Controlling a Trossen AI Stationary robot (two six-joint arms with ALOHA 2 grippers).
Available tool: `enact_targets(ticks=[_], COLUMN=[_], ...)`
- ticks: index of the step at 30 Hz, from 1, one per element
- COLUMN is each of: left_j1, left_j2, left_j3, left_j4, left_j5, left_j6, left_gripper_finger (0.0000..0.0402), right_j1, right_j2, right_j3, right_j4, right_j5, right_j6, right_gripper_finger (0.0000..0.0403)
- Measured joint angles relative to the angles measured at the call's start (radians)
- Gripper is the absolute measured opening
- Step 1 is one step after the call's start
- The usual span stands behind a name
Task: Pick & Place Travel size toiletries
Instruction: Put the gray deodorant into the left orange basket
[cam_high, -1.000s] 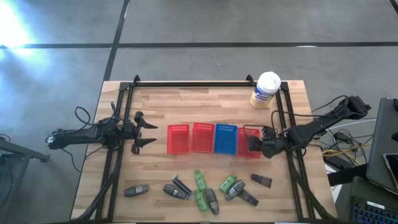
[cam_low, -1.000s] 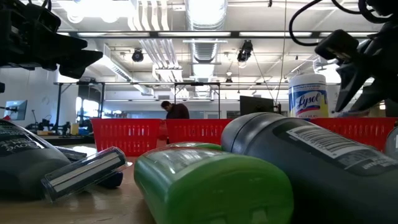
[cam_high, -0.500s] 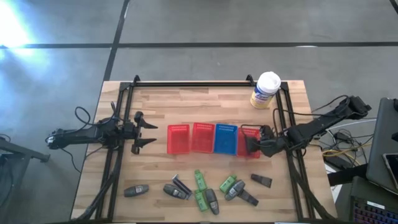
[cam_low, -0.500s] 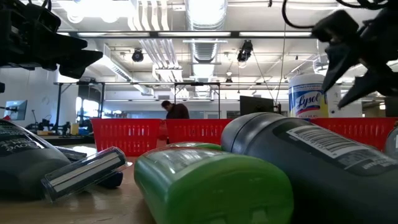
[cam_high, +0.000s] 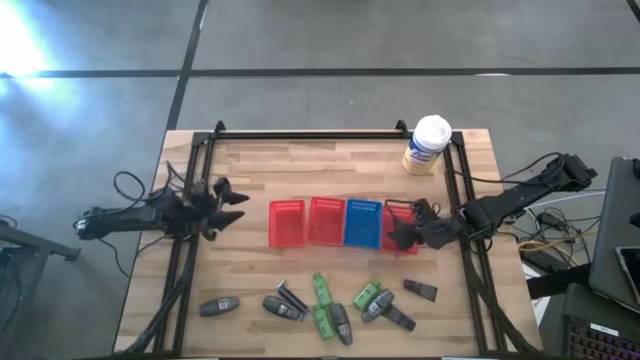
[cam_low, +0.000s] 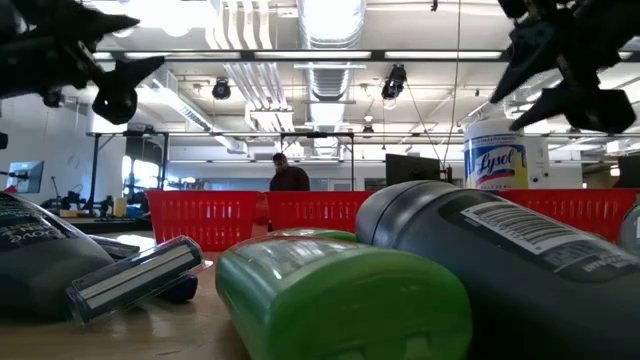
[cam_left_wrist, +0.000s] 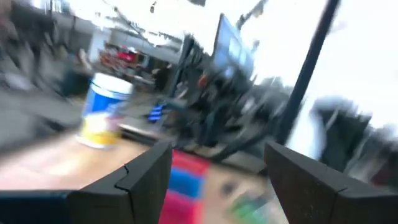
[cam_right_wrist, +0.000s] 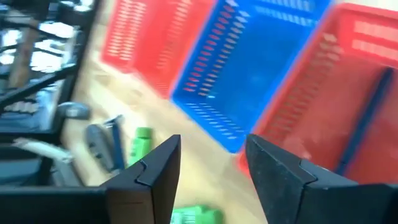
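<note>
The toiletries lie loose along the table's near edge: grey-silver tubes, green packs and black angular pieces. The low view has a green pack and a grey tube right in front. My left gripper hovers open left of the basket row, holding nothing. My right gripper hangs open above the rightmost red basket, also holding nothing.
Three red mesh baskets and one blue one stand in a row mid-table. A white-lidded yellow canister stands at the far right corner. A black frame rail borders the table. A person shows in the room beyond.
My left gripper has rolled about its own axis and risen slightly. My right gripper has risen and edged left over the rightmost red basket. The toiletries have stayed where they were.
</note>
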Motion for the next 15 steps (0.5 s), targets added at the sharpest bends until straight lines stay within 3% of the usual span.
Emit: enact_targets(ticks=[2, 5, 10, 15], left_j1=[0.000, 0.000, 0.000, 0.000], left_j2=[0.000, 0.000, 0.000, 0.003], left_j3=[0.000, 0.000, 0.000, 0.000], left_j4=[0.048, 0.111, 0.148, 0.145], left_j5=[-0.015, -0.071, -0.118, -0.248], left_j6=[-0.184, -0.300, -0.357, -0.363], left_gripper_finger=[0.0262, 0.0262, 0.0262, 0.0262], right_j1=[-0.001, -0.008, -0.025, -0.035], right_j2=[0.000, 0.000, 0.000, 0.000], right_j3=[-0.002, -0.003, -0.004, -0.004], right_j4=[0.044, 0.050, 0.052, 0.055], right_j5=[0.000, 0.000, 0.000, 0.000], right_j6=[-0.035, -0.040, -0.026, -0.025], right_gripper_finger=[0.0170, 0.0165, 0.0169, 0.0185])
